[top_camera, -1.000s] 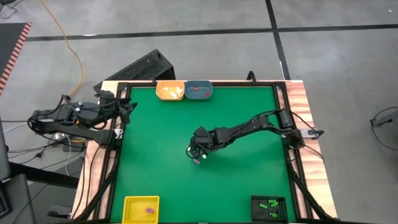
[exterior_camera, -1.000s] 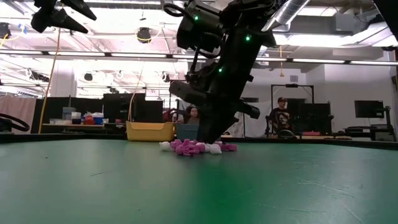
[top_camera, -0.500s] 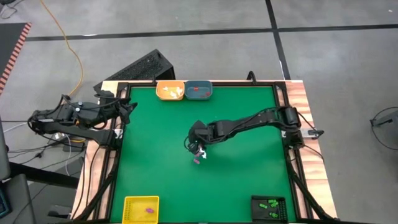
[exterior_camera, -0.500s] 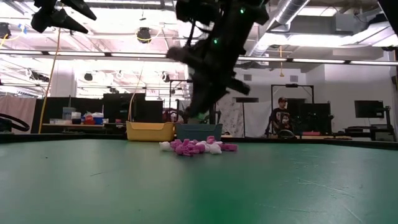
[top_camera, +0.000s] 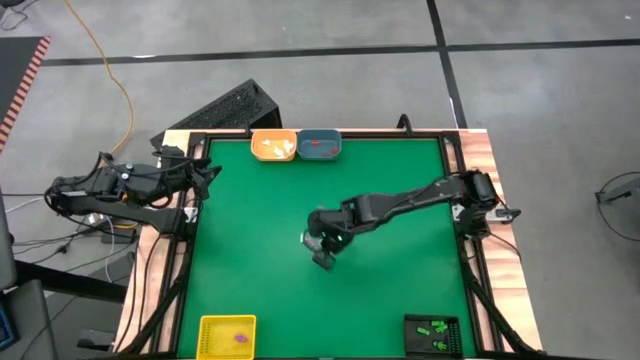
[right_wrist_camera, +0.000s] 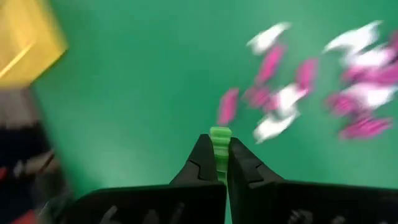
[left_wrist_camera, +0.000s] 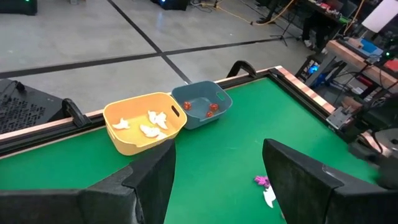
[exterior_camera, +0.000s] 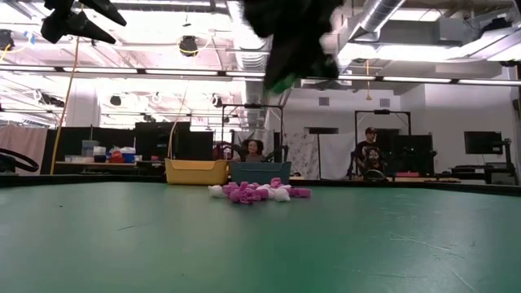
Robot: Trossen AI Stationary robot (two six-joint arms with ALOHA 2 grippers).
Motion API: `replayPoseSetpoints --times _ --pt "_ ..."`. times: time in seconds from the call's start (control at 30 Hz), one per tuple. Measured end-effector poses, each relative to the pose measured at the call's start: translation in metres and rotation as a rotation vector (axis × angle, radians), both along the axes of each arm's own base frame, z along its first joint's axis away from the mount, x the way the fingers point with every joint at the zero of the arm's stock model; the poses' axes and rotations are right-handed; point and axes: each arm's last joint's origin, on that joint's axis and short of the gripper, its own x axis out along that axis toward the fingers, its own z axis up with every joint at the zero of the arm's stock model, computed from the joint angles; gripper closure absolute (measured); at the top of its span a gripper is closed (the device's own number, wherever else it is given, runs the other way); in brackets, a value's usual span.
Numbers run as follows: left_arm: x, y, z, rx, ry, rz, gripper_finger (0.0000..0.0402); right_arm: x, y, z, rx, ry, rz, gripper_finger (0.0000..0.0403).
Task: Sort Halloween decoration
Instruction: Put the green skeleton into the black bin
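The Halloween decoration is a pile of tiny purple and white trinkets (exterior_camera: 259,192) lying on the green mat, blurred in the right wrist view (right_wrist_camera: 311,93). My right gripper (right_wrist_camera: 219,148) hovers high above the pile (top_camera: 322,245), shut on one small green trinket (right_wrist_camera: 219,134). The low view shows that trinket as a green blur (exterior_camera: 281,81) under the gripper. My left gripper (left_wrist_camera: 217,180) waits open at the table's left edge (top_camera: 195,180), touching nothing. My right gripper pinches the green trinket between its two fingertips (right_wrist_camera: 202,152), and the trinket's upper end (right_wrist_camera: 219,132) sticks out past them. The fingers slant steeply down from above. The trinket is lifted well clear of the mat and the pile.
An orange tray (top_camera: 273,145) with white pieces and a blue tray (top_camera: 319,145) with red pieces stand at the far edge. A yellow tray (top_camera: 227,335) stands at the near left and a black tray (top_camera: 433,333) with green pieces at the near right. Bare green mat lies all around the pile.
My right gripper has risen from the pile, tipping and rolling as it went, and carries the green trinket up with it. The purple and white pile stays where it was on the mat.
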Motion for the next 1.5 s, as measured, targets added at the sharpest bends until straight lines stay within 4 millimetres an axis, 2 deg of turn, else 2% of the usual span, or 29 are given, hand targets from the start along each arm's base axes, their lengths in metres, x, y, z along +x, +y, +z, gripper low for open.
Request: replayPoseSetpoints --times 0.17,0.4,0.5,0.67,0.87,1.03,1.5 --pt "0.0 0.0 0.0 -0.001 0.001 -0.002 0.017 -0.038 0.052 0.022 0.096 0.095 0.066 0.0397" --pt "0.0 0.0 0.0 -0.002 0.0 0.0 0.017 -0.104 0.116 0.051 0.244 0.214 -0.032 0.0397" --pt "0.0 0.0 0.0 -0.007 -0.005 0.001 0.017 -0.13 0.138 0.058 0.301 0.278 -0.097 0.0398" --pt "0.0 0.0 0.0 -0.022 -0.018 0.01 0.017 -0.167 0.167 0.056 0.321 0.417 -0.213 0.0398" --pt "0.0 0.0 0.0 -0.023 -0.02 0.013 0.017 -0.195 0.187 0.039 0.307 0.525 -0.319 0.0398" --pt "0.0 0.0 0.0 -0.023 -0.021 0.014 0.017 -0.206 0.196 0.022 0.316 0.556 -0.329 0.0398" --pt "0.0 0.0 0.0 -0.012 -0.011 0.009 0.017 -0.208 0.197 -0.044 0.379 0.525 -0.292 0.0398"
